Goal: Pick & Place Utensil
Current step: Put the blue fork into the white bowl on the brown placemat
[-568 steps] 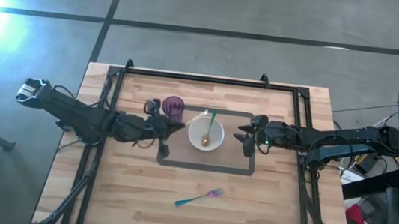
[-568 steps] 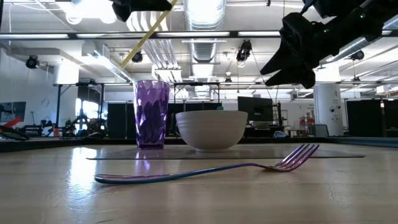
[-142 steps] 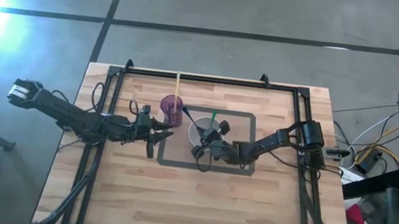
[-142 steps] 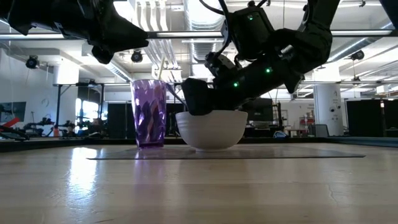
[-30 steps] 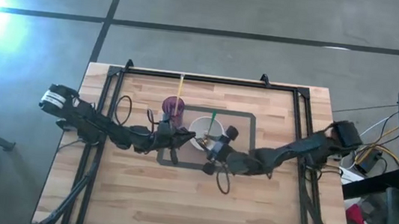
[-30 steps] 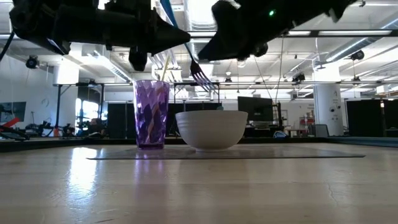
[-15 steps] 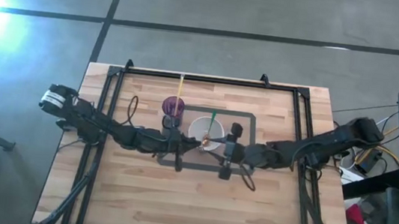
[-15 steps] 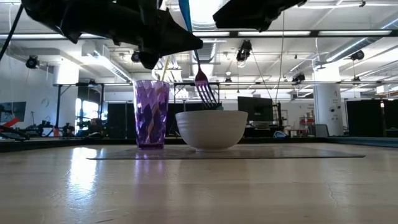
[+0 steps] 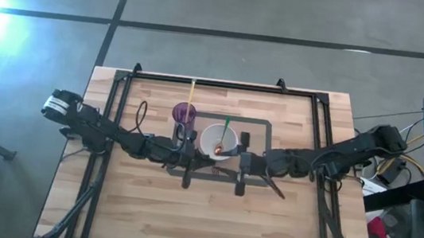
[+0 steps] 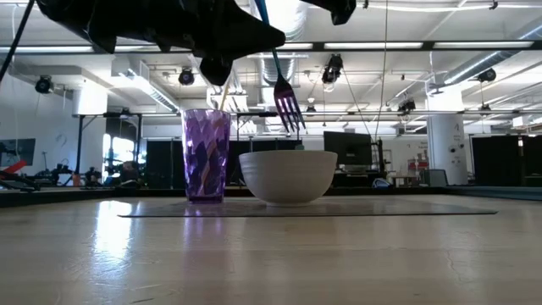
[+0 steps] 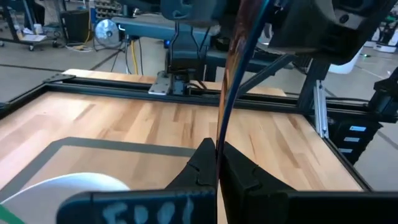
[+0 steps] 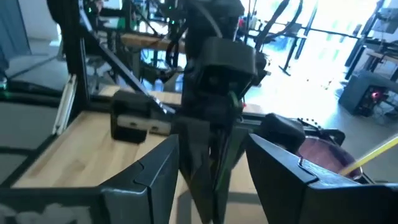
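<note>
A fork with a blue handle and purple tines (image 10: pixel 284 93) hangs tines down above the white bowl (image 10: pixel 288 176), which stands on a grey mat (image 9: pixel 265 127). My left gripper (image 11: pixel 217 163) reaches in from the table's left and is shut on the fork's handle. My right gripper (image 12: pixel 214 180) faces it from the right, open. Its fingers stand on either side of the left gripper's tip without touching it. Beside the bowl (image 9: pixel 214 139) stands a purple cup (image 9: pixel 184 114) with a yellow straw (image 9: pixel 192 93). A green-handled spoon (image 9: pixel 225 126) leans in the bowl. My left gripper pinches the fork's handle (image 11: pixel 225 106) between its two shut fingers (image 11: pixel 200 167). The fingers come roughly level from the table's left and lie across the handle. The fork is lifted clear and hangs slightly tilted, with its tines (image 10: pixel 289 108) just above the bowl's rim.
A black frame (image 9: pixel 224 82) runs round the wooden table top. The near half of the table (image 9: pixel 200 222) shows bare wood. Both arms meet over the near edge of the mat, close to the bowl and the cup (image 10: pixel 207 152).
My right gripper has moved in toward the table's middle and risen almost out of the low view. My left gripper has shifted right, over the mat's near edge. The fork has been lifted from the table to above the bowl and now hangs nearly upright.
</note>
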Controlling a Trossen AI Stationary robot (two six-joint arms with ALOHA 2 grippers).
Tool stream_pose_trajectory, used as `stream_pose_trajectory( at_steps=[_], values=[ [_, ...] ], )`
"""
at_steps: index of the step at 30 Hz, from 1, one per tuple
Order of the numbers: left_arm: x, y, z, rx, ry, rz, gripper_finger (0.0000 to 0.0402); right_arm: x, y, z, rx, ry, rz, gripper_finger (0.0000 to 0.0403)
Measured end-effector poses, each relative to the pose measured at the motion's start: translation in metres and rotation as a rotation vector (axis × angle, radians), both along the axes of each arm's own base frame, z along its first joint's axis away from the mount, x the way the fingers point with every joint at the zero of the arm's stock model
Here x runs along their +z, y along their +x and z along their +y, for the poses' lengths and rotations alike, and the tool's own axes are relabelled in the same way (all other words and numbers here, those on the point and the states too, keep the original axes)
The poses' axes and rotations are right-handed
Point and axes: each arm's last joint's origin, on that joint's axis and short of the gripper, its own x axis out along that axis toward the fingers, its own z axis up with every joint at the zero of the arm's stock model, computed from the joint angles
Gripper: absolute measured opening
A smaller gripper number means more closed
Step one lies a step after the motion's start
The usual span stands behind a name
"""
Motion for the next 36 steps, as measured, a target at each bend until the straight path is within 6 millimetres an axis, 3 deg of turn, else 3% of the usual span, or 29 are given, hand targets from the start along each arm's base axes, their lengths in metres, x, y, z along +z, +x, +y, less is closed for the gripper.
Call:
stream_pose_trajectory(
  at_steps=[14, 20, 27, 36],
  values=[
    [0.000, 0.000, 0.000, -0.006, 0.015, 0.001, 0.0000, -0.022, 0.024, -0.001, -0.018, 0.032, -0.020, 0.0171],
    [0.000, 0.000, 0.000, -0.006, 0.015, 0.003, 0.0000, -0.021, 0.028, -0.001, -0.021, 0.046, -0.024, 0.0156],
    [0.000, 0.000, 0.000, -0.006, 0.012, 0.000, 0.0000, -0.019, 0.030, -0.005, -0.036, 0.092, -0.034, 0.0108],
    [0.000, 0.000, 0.000, -0.004, 0.011, 0.000, 0.0000, -0.019, 0.030, -0.008, -0.046, 0.099, -0.032, 0.0016]
  ],
)
